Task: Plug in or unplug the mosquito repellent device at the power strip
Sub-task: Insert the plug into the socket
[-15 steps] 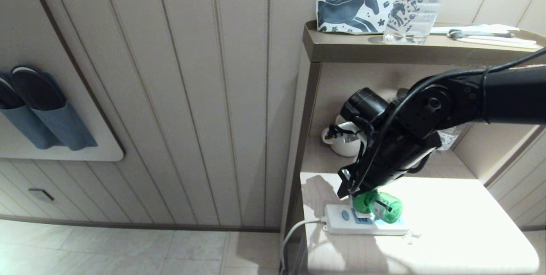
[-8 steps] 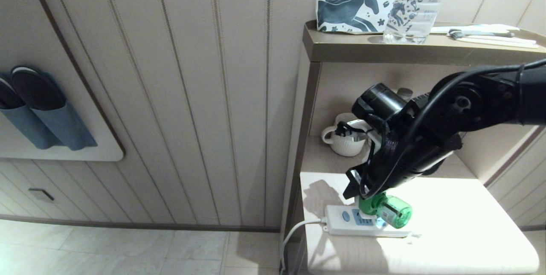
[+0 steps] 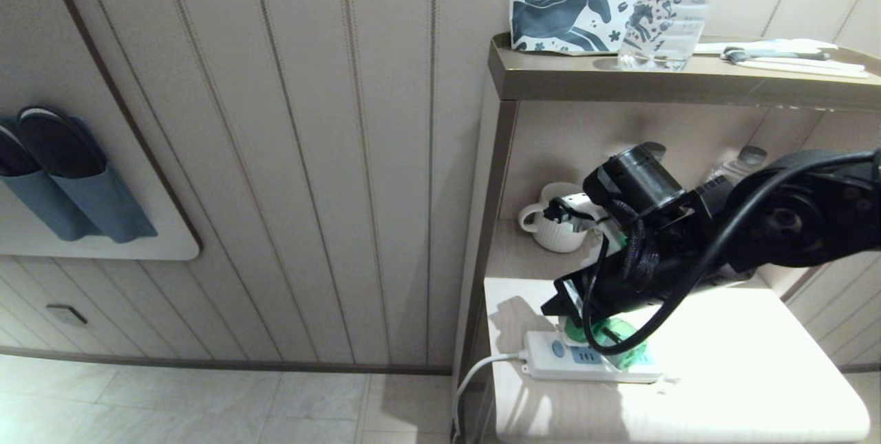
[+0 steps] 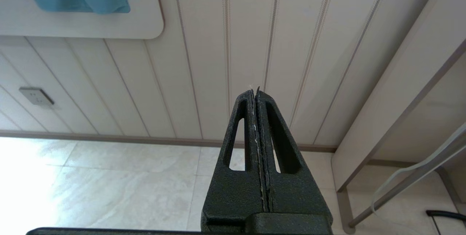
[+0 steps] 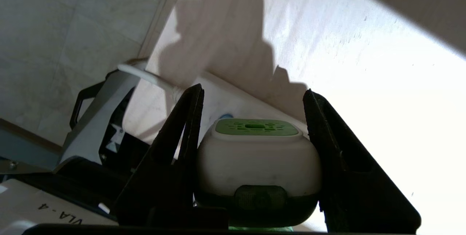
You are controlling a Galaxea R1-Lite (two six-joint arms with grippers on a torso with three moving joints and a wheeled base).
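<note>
Pale wood-grain tabletop (image 3: 723, 368) of the bedside unit carries everything that matters, lit brightly from above. On its near-left part lies the long white plastic power strip with light-blue socket panels (image 3: 585, 363), its length running left to right across the robot's front, its blue button at the left end and its white cord (image 3: 475, 372) dropping off the table edge.

Above it reaches the black right arm, coming in from the right, with the right gripper (image 3: 575, 310) pitched down over the left half of the strip. Between its fingers sits the small white-and-green mosquito repellent device with a green translucent bottle (image 3: 616, 341). In the head view the bottle lies low and tipped toward the right, along the strip's length, right over the sockets; whether the prongs are seated cannot be told, since the gripper hides them.

The right wrist view shows the rounded white body (image 5: 258, 162) with its green vented cap facing the camera, straddled by the two black fingers (image 5: 174, 155). One finger presses the body; the other appears to touch at its base, so the jaws are narrowed around the device.

Any coming push or pull probably runs square to the strip's face.

The left gripper (image 4: 256, 147) is parked over the floor, fingers pressed together on nothing.
</note>
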